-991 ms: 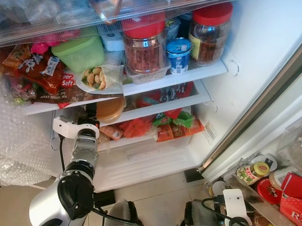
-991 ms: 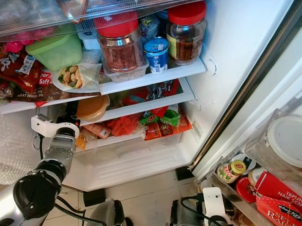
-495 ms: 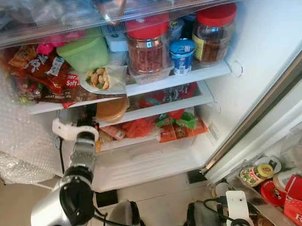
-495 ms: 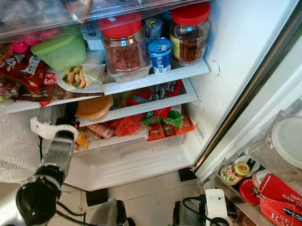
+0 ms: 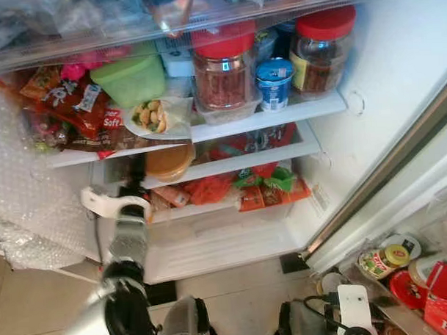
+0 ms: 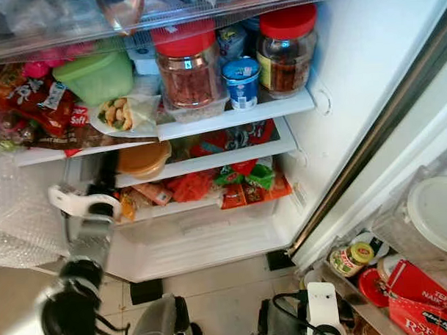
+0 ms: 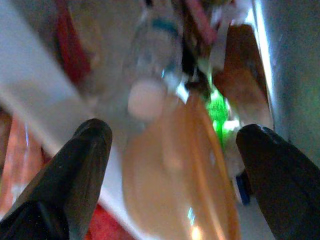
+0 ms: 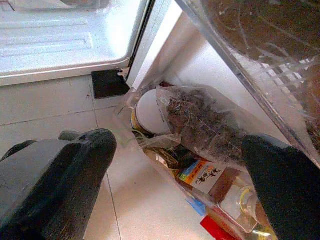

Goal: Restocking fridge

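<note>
Left gripper (image 7: 172, 145) spread wide by orange lid (image 5: 164, 161), open fridge (image 5: 382, 81), beige tiled floor (image 5: 243, 314), right gripper (image 8: 185, 170) released.

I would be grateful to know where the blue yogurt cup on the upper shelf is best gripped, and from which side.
Probably around the middle of the blue yogurt cup, coming straight in from the open front of the fridge. It stands upright at the shelf edge, with the red-lidded jar close on one side and another jar on the other, so only its front looks free.
</note>
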You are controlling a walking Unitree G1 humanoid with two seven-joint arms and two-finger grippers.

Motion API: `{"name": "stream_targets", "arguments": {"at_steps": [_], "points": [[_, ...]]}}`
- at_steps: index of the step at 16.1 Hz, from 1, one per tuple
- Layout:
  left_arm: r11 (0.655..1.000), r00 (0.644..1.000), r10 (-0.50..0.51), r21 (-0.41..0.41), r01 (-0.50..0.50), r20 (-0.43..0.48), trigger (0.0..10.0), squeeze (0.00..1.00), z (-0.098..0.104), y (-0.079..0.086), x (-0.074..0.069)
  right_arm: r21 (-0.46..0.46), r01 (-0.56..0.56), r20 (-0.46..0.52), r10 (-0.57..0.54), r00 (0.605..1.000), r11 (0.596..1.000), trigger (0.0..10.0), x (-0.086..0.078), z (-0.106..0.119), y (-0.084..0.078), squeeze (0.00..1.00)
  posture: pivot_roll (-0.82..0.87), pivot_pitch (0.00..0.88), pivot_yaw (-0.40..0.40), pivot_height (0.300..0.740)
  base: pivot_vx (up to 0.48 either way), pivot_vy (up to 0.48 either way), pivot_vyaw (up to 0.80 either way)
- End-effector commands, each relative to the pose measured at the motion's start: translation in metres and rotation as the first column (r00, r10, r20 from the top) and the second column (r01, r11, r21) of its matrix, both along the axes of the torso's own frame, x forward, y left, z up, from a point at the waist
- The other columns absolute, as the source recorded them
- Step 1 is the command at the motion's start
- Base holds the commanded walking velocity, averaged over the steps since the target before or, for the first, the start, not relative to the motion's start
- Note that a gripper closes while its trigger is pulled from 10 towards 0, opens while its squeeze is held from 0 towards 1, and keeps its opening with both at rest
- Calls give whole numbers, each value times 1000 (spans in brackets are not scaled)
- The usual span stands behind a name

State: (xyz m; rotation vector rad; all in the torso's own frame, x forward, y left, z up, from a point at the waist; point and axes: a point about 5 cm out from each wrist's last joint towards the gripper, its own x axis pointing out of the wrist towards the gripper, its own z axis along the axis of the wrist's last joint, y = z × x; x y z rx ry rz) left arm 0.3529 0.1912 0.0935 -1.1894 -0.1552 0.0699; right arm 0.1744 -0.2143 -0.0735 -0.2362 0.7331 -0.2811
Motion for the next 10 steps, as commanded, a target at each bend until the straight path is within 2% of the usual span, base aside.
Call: {"name": "stream_targets", "arguments": {"at_steps": [1, 5, 10], "points": [[1000, 999, -14, -8, 13, -31, 10000, 0, -8, 1, -6, 44, 9, -206, 0, 979, 999, 10000, -50, -26, 15, 0, -135, 198, 115, 647, 0, 0, 0], [999, 998, -53, -14, 52, -35, 10000, 0, -11, 0, -13, 42, -1, -213, 10, 977, 999, 10000, -49, -26, 15, 0, -129, 198, 117, 647, 0, 0, 0], [977, 977, -214, 6, 214, -23, 10000, 0, -4, -20, -13, 35, -9, -210, 16, 978, 999, 10000, -48, -26, 17, 0, -121, 203, 126, 647, 0, 0, 0]]}}
